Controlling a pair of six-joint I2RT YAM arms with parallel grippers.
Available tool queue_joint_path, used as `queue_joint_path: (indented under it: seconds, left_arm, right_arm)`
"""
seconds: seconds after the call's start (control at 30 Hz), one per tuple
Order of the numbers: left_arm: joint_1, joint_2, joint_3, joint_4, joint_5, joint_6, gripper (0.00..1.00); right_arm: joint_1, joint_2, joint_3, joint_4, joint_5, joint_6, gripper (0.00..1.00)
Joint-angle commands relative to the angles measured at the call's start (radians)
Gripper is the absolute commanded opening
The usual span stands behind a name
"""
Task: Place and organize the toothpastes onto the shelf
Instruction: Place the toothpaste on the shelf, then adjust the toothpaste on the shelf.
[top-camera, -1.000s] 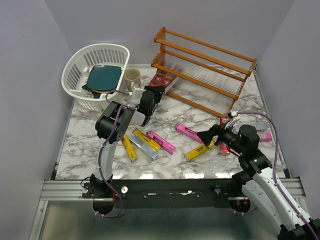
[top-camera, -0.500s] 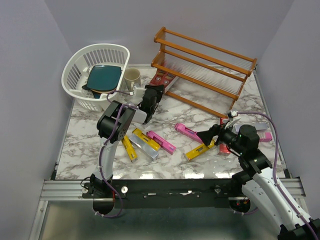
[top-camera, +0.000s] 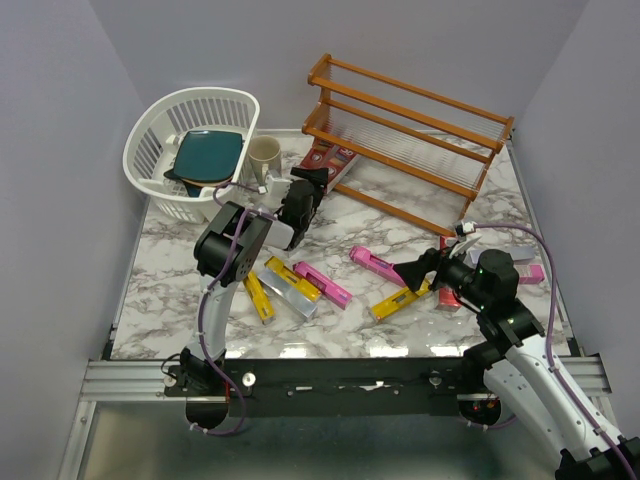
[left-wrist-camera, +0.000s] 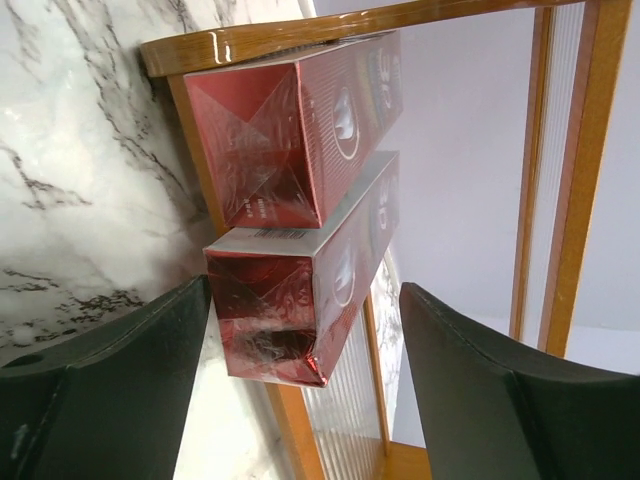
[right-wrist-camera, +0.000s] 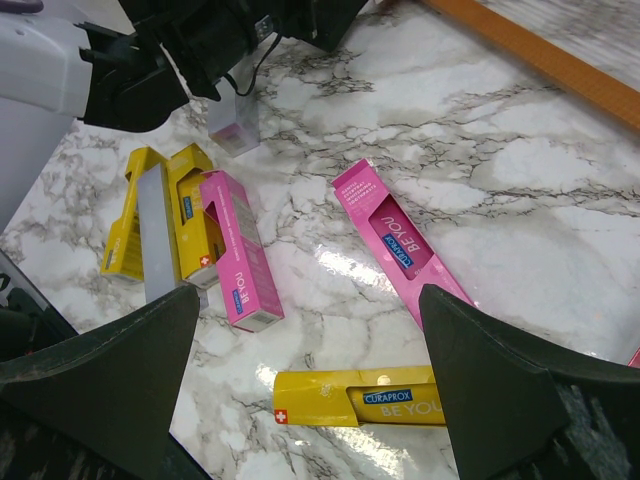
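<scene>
The shelf (top-camera: 410, 140) stands at the back right. Two red toothpastes (left-wrist-camera: 300, 130) (left-wrist-camera: 290, 290) lie side by side at the left end of its lowest tier (top-camera: 325, 158), behind the wooden rail (left-wrist-camera: 250, 40). My left gripper (top-camera: 312, 180) is open around the end of the nearer red carton, which sits close to the left finger (left-wrist-camera: 120, 390) and well apart from the right one. My right gripper (top-camera: 420, 270) hangs open and empty above a yellow toothpaste (right-wrist-camera: 360, 397) and a pink one (right-wrist-camera: 405, 245).
Pink (top-camera: 322, 284), yellow (top-camera: 258, 296) and silver (top-camera: 287, 293) cartons lie loose at the table's front centre. More cartons (top-camera: 530, 272) sit by the right arm. A white basket (top-camera: 160, 170) holding a teal plate (top-camera: 208, 155) and a beige mug (top-camera: 264, 155) stand at the back left.
My left gripper has opened and let go of the red carton at the shelf's left end. The right arm has not moved.
</scene>
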Motion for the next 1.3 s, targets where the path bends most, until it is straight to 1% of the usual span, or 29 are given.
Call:
queue_joint_path:
  seconds: [0.0, 0.2, 0.3, 0.37, 0.43, 0.57, 0.6, 0.63, 0.7, 0.73, 0.83, 0.87, 0.93, 0.97, 1.0, 1.07, 1.1, 1.17, 1.27]
  left_arm:
    - [-0.002, -0.047, -0.032, -0.011, -0.079, 0.000, 0.88]
    - [-0.009, -0.079, -0.040, -0.087, -0.095, 0.033, 0.95]
    - [-0.023, -0.110, -0.063, -0.109, -0.120, 0.071, 0.95]
    - [-0.043, -0.148, -0.072, -0.156, -0.144, 0.102, 0.95]
    - [-0.057, -0.189, -0.074, -0.202, -0.164, 0.178, 0.95]
    - [-0.071, -0.252, -0.092, -0.291, -0.174, 0.255, 0.95]
    - [-0.074, -0.266, -0.100, -0.304, -0.174, 0.275, 0.93]
    - [-0.075, -0.290, -0.103, -0.331, -0.163, 0.325, 0.91]
    - [-0.078, -0.314, -0.109, -0.365, -0.158, 0.379, 0.88]
    - [-0.081, -0.330, -0.108, -0.379, -0.148, 0.461, 0.87]
    - [-0.086, -0.344, -0.085, -0.406, -0.074, 0.610, 0.86]
    - [-0.088, -0.344, -0.051, -0.429, -0.034, 0.705, 0.86]
    - [-0.092, -0.326, -0.008, -0.500, -0.005, 0.815, 0.86]
    - [-0.095, -0.321, 0.026, -0.512, 0.018, 0.918, 0.86]
    - [-0.094, -0.314, 0.040, -0.523, 0.064, 0.957, 0.86]
    - [-0.098, -0.297, 0.073, -0.545, 0.102, 1.029, 0.86]
    - [-0.100, -0.291, 0.084, -0.549, 0.151, 1.089, 0.86]
    - [-0.100, -0.260, 0.139, -0.601, 0.179, 1.128, 0.86]
    - [-0.098, -0.203, 0.211, -0.675, 0.187, 1.148, 0.86]
  right_arm:
    - [0.007, -0.006, -0.017, 0.010, -0.012, -0.003, 1.00]
    - [0.007, -0.009, -0.015, 0.007, -0.014, 0.000, 1.00]
    - [0.007, -0.012, -0.015, 0.006, -0.012, 0.000, 1.00]
    - [0.007, -0.017, -0.015, 0.004, -0.011, 0.000, 1.00]
    - [0.007, -0.017, -0.014, 0.001, -0.011, -0.002, 1.00]
    - [0.007, -0.023, -0.012, -0.002, -0.008, -0.003, 1.00]
    - [0.007, -0.021, -0.012, -0.004, -0.008, -0.002, 1.00]
    - [0.007, -0.024, -0.012, -0.004, -0.006, -0.002, 1.00]
    - [0.007, -0.024, -0.014, -0.004, -0.006, -0.002, 1.00]
    - [0.007, -0.024, -0.014, -0.004, -0.002, -0.002, 1.00]
    - [0.007, -0.023, -0.015, -0.001, -0.003, -0.002, 1.00]
    - [0.007, -0.021, -0.014, -0.001, -0.003, -0.003, 1.00]
    - [0.007, -0.018, -0.014, -0.001, -0.002, -0.003, 1.00]
    - [0.007, -0.017, -0.014, -0.001, -0.003, -0.005, 1.00]
    - [0.007, -0.015, -0.014, 0.001, -0.002, -0.003, 1.00]
    - [0.007, -0.009, -0.014, 0.001, 0.000, -0.005, 1.00]
    - [0.007, -0.007, -0.012, 0.001, 0.000, -0.005, 1.00]
    - [0.007, -0.004, -0.012, -0.001, 0.005, -0.003, 1.00]
    - [0.007, -0.001, -0.009, -0.002, 0.008, -0.005, 1.00]
